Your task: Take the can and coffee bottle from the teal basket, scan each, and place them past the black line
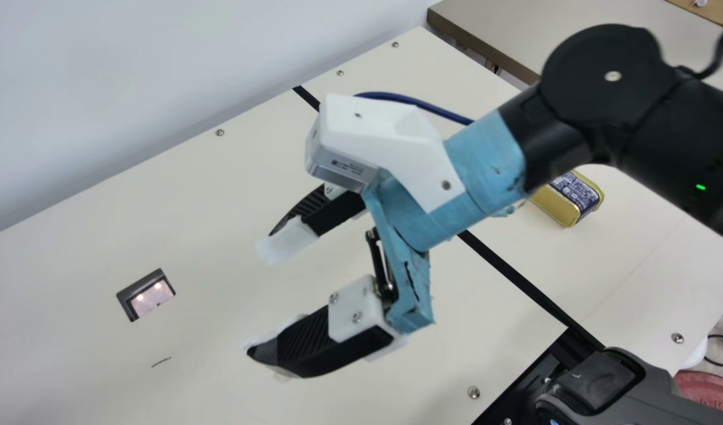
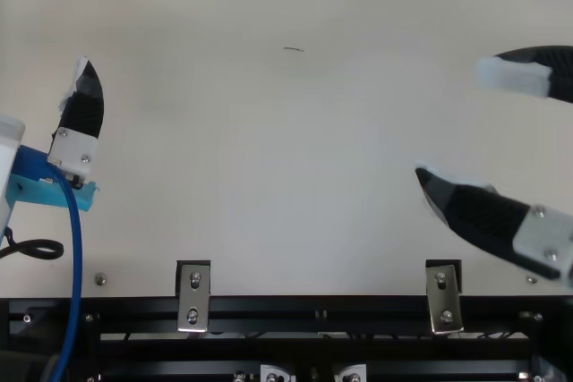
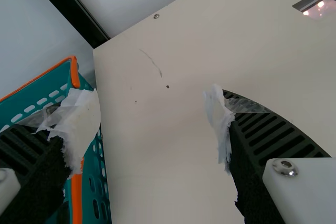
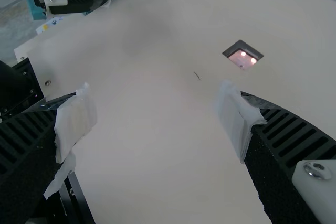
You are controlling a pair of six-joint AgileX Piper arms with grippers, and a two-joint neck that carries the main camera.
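The cream table (image 1: 208,195) carries one can (image 1: 555,204), gold with a dark label, lying past the single black line (image 1: 514,280). In the main view, the right arm obstructs part of the can. One scanner window (image 1: 153,298) sits flush on the opposite side of the line. The right gripper (image 1: 262,300) is above the table with both fingers spread. The left gripper (image 2: 81,118) is also spread; in the left wrist view, one finger overlaps the orange-rimmed teal basket (image 3: 75,74). Two metal brackets (image 2: 193,296) are fixed at the table edge. Basket count: one. Blue cables (image 2: 75,257): two, one per arm.
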